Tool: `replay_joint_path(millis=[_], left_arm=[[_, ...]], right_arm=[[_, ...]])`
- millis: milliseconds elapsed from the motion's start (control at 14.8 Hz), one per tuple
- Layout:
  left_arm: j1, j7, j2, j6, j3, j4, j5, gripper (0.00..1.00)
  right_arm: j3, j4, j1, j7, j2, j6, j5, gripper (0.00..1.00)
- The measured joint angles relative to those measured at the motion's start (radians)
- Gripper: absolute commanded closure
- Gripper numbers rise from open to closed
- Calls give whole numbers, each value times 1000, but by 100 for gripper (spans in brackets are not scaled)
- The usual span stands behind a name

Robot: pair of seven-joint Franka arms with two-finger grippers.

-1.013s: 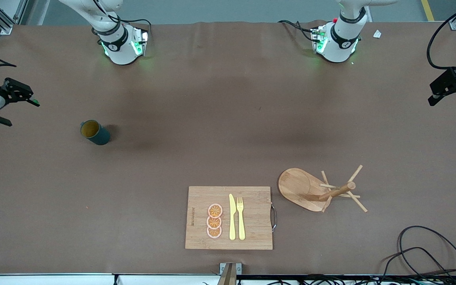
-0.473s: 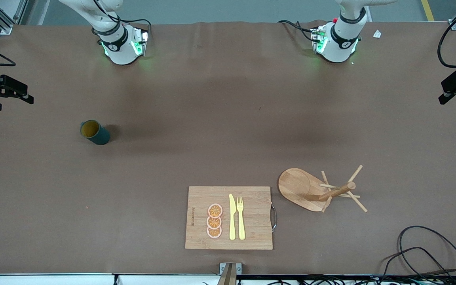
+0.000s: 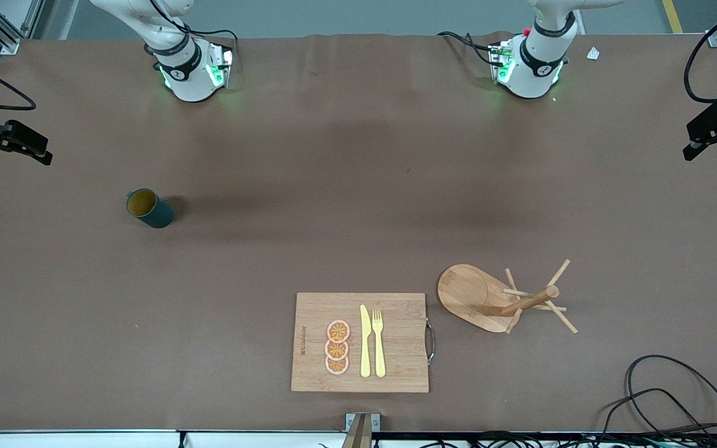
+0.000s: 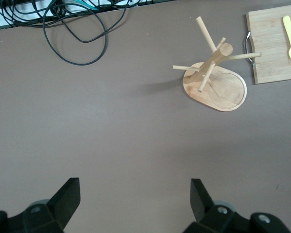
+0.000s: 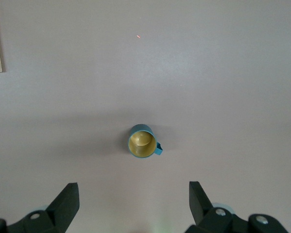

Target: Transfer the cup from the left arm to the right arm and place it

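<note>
The cup [image 3: 149, 208], a dark teal mug with a yellowish inside, stands upright on the brown table toward the right arm's end. It also shows in the right wrist view, where the cup [image 5: 143, 141] has its handle to one side. My right gripper [image 3: 22, 142] hangs open and empty high over the table's edge at that end, apart from the cup. In its own view the right gripper [image 5: 133, 189] holds nothing. My left gripper [image 3: 704, 134] is open and empty over the other end of the table, and in its own view the left gripper [image 4: 134, 183] is over bare table.
A wooden peg rack [image 3: 508, 298] on an oval base stands toward the left arm's end, nearer the front camera. Beside it lies a cutting board [image 3: 396, 336] with a yellow knife, a fork and orange slices. Black cables [image 3: 663, 386] loop near the table's corner.
Both grippers have shifted at the table's ends: the right one moved up toward the robots' side, the left one drifted a little. The cup has stayed in place.
</note>
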Motion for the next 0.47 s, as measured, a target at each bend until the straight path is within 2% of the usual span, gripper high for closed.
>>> replay_joint_path(millis=[473], left_arm=[[1,-2,9,-4,-49,0,0,0]], right_arm=[[-7,3,-2,-119,-9,36,0,0]])
